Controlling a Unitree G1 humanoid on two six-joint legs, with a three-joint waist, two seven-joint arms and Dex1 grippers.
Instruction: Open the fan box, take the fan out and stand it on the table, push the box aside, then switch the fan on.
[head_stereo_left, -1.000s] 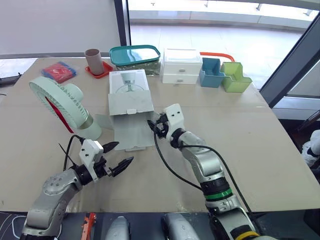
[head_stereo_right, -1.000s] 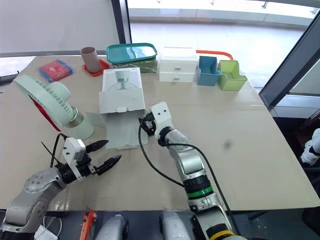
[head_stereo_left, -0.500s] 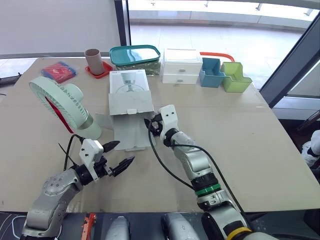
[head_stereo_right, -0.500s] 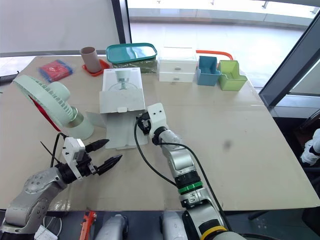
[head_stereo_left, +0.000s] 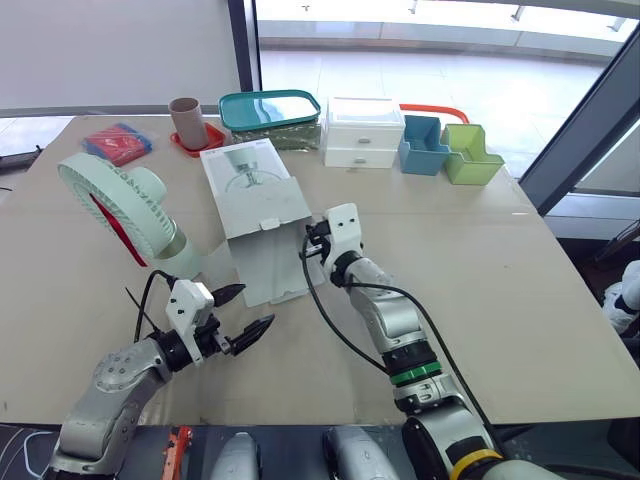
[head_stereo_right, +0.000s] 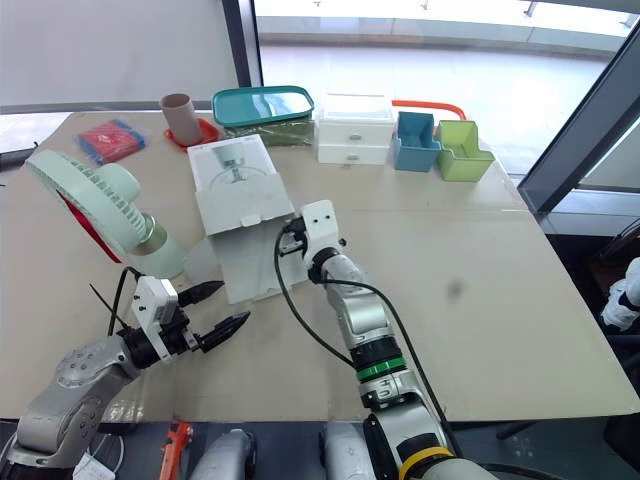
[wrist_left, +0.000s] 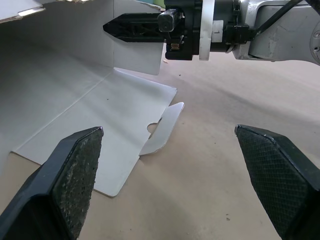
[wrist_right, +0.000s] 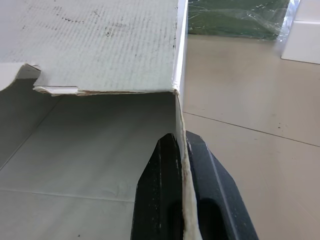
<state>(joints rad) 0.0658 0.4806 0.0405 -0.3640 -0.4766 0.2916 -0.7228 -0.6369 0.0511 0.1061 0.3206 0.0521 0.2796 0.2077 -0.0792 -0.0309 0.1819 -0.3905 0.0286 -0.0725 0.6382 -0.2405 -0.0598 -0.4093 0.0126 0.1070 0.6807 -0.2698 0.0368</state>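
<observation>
Beige table (head_stereo_left: 520, 300), window wall behind.

Fan (head_stereo_left: 120, 205): out of the box, on the table's left part, round white head tilted, base near the box's open end.

Box (head_stereo_left: 255, 185): white, open, lying flat mid-table, skewed, flaps spread toward the robot.

Right gripper (wrist_right: 177, 142): fingers pressed on the box's right side wall at the open end, with the card pinched between them.

Left gripper (head_stereo_left: 250, 308): fingers spread wide, holding nothing, low over the table just short of the front flap.

Far edge, left to right: red packet (head_stereo_left: 118, 143), cup (head_stereo_left: 186, 120) on a red coaster, teal tray (head_stereo_left: 270, 108), white drawers (head_stereo_left: 363, 132), blue bin (head_stereo_left: 423, 146), green bin (head_stereo_left: 468, 155).
</observation>
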